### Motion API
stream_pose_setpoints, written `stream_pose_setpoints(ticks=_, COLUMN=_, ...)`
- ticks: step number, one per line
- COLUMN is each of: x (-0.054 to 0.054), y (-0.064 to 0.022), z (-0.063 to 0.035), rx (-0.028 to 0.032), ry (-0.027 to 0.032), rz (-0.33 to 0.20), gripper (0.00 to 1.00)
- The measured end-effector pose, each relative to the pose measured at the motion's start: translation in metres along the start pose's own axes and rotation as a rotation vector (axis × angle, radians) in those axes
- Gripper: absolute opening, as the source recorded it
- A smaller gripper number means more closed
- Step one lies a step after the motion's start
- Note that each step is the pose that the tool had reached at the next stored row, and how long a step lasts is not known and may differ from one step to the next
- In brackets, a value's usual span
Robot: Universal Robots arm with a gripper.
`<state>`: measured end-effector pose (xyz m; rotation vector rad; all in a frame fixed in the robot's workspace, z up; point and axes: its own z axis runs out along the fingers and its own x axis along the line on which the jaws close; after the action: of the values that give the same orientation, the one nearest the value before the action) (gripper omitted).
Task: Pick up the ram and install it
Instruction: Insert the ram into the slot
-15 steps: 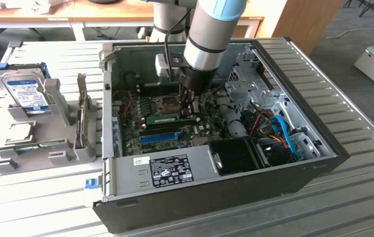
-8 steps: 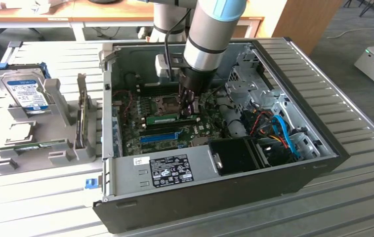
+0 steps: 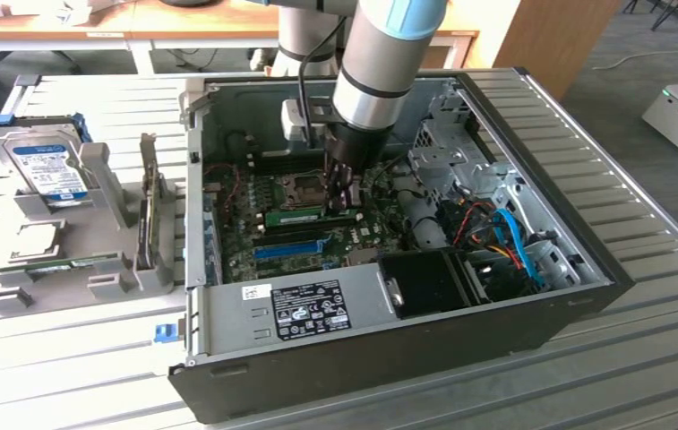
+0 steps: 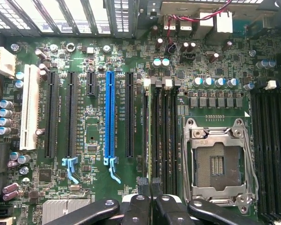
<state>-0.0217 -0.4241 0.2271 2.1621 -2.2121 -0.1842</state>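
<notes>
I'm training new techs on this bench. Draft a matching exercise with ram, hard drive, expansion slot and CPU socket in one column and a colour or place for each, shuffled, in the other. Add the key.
Things
1. ram
2. hard drive
3. expansion slot
4. CPU socket

Descriptions
A. bright blue
B. outside the case, in a grey holder
C. square metal frame, inside the case
D. green, by the gripper

Pairs: 1-D, 2-B, 3-A, 4-C
</notes>
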Motion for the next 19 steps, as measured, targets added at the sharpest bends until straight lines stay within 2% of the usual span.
stream_pose_setpoints(ticks=19, x=0.0001, y=-0.0003, z=0.001, rx=-0.0002, ry=0.0004, rz=-0.004, gripper=0.13)
